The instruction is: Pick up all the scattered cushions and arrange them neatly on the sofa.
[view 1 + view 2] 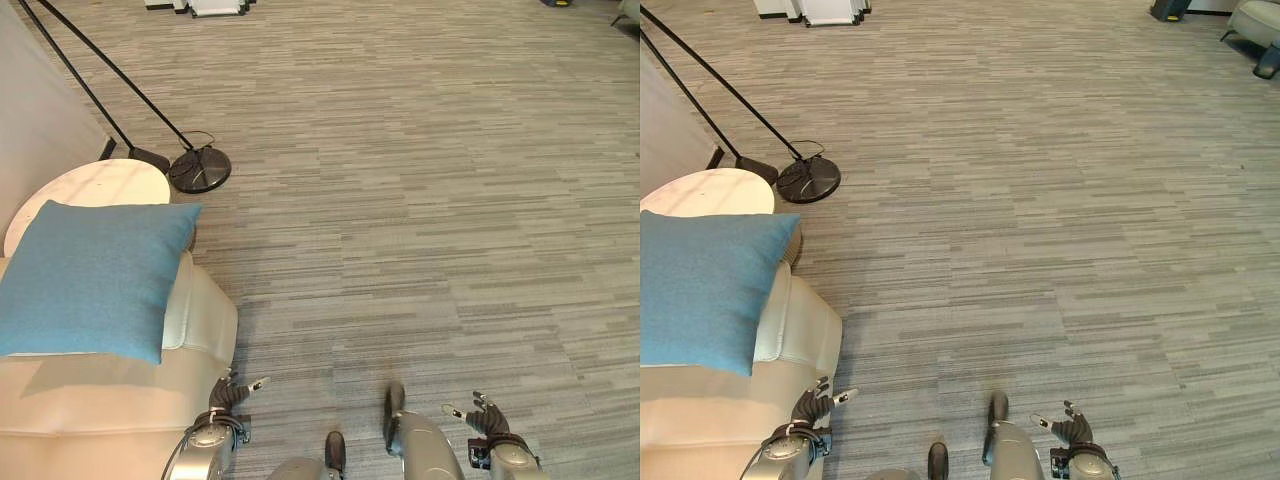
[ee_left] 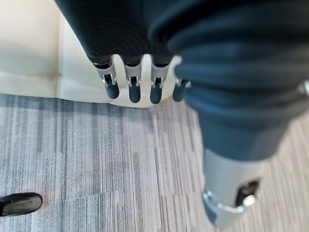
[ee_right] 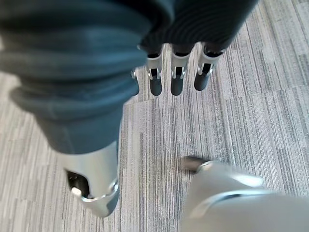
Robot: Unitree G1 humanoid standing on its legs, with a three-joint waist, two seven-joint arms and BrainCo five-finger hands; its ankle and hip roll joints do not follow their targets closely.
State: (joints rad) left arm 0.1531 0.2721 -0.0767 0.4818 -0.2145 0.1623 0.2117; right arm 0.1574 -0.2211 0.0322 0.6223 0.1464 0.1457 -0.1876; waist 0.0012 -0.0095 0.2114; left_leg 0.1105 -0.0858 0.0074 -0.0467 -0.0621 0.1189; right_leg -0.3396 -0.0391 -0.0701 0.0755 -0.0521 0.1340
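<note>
Blue cushion (image 1: 92, 280) lies flat on cream sofa (image 1: 110, 400), beside a round white side table (image 1: 100, 185). Left hand (image 1: 228, 392) and right hand (image 1: 485, 415) hang low over grey carpet (image 1: 420, 200), fingers relaxed, both empty.

A cushion (image 1: 92, 278) lay on the sofa (image 1: 110, 400) at the robot's left, leaning over the sofa's far arm. Behind that arm stood a round side table (image 1: 105, 187), the cushion's far corner overlapping its edge. A lamp base (image 1: 200, 168) sat on the carpet (image 1: 420, 220) just right of the table, its poles (image 1: 100, 75) slanting away leftward.
</note>
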